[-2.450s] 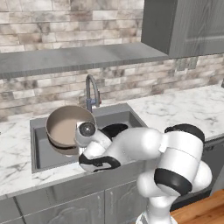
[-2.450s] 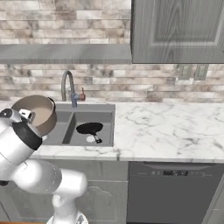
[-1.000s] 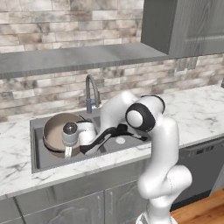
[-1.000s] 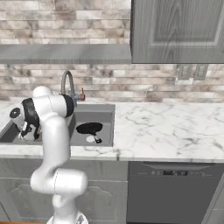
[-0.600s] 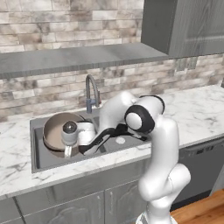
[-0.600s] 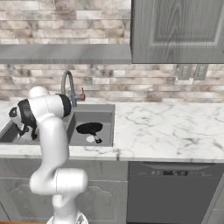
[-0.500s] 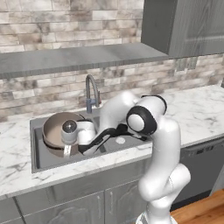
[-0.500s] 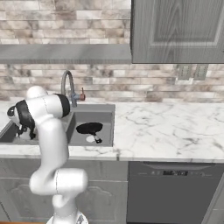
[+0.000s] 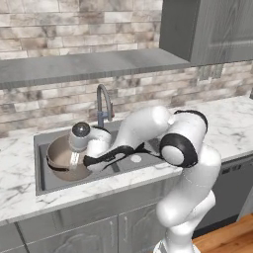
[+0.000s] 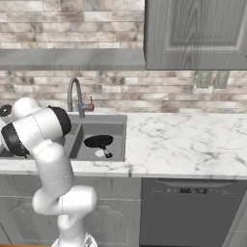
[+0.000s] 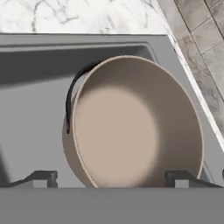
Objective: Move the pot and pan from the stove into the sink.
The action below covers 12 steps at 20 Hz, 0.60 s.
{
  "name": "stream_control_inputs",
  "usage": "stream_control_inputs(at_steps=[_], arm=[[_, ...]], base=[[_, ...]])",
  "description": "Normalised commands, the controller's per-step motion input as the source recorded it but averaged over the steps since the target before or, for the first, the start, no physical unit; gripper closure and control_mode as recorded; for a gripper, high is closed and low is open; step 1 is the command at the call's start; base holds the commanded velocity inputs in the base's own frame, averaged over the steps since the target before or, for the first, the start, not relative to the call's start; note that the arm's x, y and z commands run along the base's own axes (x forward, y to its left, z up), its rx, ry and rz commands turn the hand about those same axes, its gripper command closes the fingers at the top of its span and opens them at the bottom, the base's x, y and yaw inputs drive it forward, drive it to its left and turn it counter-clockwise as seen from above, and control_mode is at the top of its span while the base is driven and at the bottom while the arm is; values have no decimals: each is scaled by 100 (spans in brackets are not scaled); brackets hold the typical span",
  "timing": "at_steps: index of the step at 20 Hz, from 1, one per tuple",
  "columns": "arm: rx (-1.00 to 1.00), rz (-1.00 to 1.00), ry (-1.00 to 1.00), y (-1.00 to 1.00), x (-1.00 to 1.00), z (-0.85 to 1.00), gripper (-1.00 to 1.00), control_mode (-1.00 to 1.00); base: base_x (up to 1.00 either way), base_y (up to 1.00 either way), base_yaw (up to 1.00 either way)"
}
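Jaws of the gripper [image 11: 111,177] stand wide apart, holding nothing, their two dark tips spread either side of the near rim of the pot [image 11: 135,124], which sits directly ahead of and below them in the hand view. That pot [image 9: 66,158] rests in the left end of the sink [image 9: 42,143], its mouth tipped a little toward the hand and one dark curved handle showing on its side toward the basin's open floor. The pan [image 10: 99,141] lies in the basin's right part, well apart from the pot, handle pointing toward the front wall. With both pieces inside the sink, the move that counts looks like a straight lift up and back: the basin wall and the marble counter [image 10: 193,144] hem the pot closely, and the faucet [image 9: 101,101] rises just behind the hand, so room is open mainly upward.
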Motion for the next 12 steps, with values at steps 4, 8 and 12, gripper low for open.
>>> stream_control_inputs(at_steps=[4, 8, 12], arm=[[4, 0, 1, 0, -40, 100, -100, -100], [2, -1, 1, 0, -64, 89, -100, -100], [5, -4, -4, -27, -85, 49, -100, -100]], base=[[0, 0, 0], [0, 0, 0], [0, 0, 0]])
